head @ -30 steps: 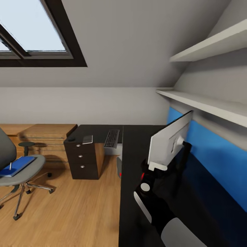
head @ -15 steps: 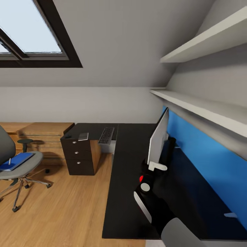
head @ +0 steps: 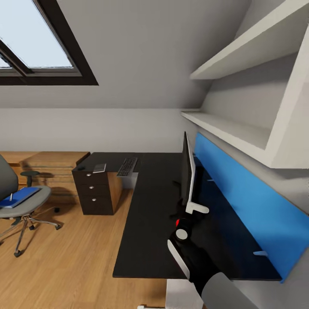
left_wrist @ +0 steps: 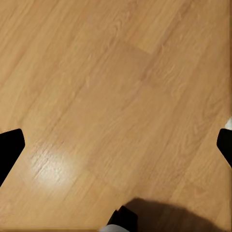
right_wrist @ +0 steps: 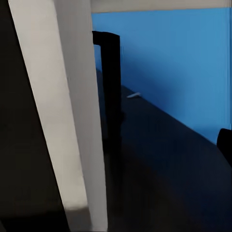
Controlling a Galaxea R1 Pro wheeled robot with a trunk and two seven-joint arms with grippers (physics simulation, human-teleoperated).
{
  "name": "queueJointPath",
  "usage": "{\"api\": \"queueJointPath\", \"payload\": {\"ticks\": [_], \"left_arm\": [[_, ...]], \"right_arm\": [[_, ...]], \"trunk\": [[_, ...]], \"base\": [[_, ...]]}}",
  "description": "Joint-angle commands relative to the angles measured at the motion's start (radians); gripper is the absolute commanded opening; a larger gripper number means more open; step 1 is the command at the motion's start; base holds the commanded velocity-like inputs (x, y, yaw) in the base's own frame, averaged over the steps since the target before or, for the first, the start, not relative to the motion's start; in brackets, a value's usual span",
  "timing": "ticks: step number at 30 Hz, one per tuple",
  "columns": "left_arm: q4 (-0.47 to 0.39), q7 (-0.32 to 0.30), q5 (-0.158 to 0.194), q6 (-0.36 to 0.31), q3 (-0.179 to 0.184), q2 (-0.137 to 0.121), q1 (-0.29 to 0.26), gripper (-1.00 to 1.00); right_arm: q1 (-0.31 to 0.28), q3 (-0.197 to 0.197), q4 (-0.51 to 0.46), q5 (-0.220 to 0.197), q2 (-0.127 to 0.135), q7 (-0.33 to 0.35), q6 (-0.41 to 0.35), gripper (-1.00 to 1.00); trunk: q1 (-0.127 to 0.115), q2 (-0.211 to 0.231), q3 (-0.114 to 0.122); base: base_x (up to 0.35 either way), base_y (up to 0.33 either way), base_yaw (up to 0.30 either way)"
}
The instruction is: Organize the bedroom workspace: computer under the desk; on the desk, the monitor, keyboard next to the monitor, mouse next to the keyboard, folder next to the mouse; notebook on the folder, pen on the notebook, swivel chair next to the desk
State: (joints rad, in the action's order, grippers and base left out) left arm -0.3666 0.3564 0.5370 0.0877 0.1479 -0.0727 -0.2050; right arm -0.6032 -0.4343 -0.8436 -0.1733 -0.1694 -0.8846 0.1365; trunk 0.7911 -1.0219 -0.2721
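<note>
The monitor stands edge-on over the black desk, parallel to the blue wall panel. Its near lower corner sits at my right gripper. In the right wrist view the monitor's white back and black stand loom close, and one dark fingertip stays wide of them, so the gripper is open. The keyboard, a light-grey notebook and a small dark mouse lie at the desk's far end. The blue folder rests on the swivel chair. My left gripper hangs open over floor. The computer is hidden.
A black drawer unit carries the desk's far end, with low wooden shelving beyond it. White wall shelves overhang the blue panel. Wood floor lies open between chair and desk.
The view swung right and pulled back, so the desk's near end now shows. The monitor turned from showing its white back to edge-on along the wall, its corner staying at my right gripper.
</note>
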Motion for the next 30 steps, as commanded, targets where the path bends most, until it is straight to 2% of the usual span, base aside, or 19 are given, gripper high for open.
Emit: {"api": "queueJointPath", "payload": {"ticks": [1,15,30], "left_arm": [[0.0,0.006,0.011,0.004,0.009,-0.001,-0.001,1.0],[-0.001,0.006,0.011,0.004,0.009,-0.001,-0.001,1.0],[0.0,0.006,0.012,0.004,0.01,0.0,-0.001,1.0]], "right_arm": [[-0.001,-0.004,0.0,-0.011,0.001,-0.004,0.009,1.0],[-0.001,-0.006,0.004,-0.009,0.001,-0.002,0.009,1.0],[-0.001,-0.006,0.005,-0.01,0.001,-0.002,0.01,1.0]], "trunk": [[0.0,-0.001,-0.001],[0.0,-0.001,-0.001],[0.0,-0.001,-0.001]], "base": [[-0.045,-0.064,0.0],[-0.006,-0.008,0.0],[-0.016,-0.071,0.0]]}}
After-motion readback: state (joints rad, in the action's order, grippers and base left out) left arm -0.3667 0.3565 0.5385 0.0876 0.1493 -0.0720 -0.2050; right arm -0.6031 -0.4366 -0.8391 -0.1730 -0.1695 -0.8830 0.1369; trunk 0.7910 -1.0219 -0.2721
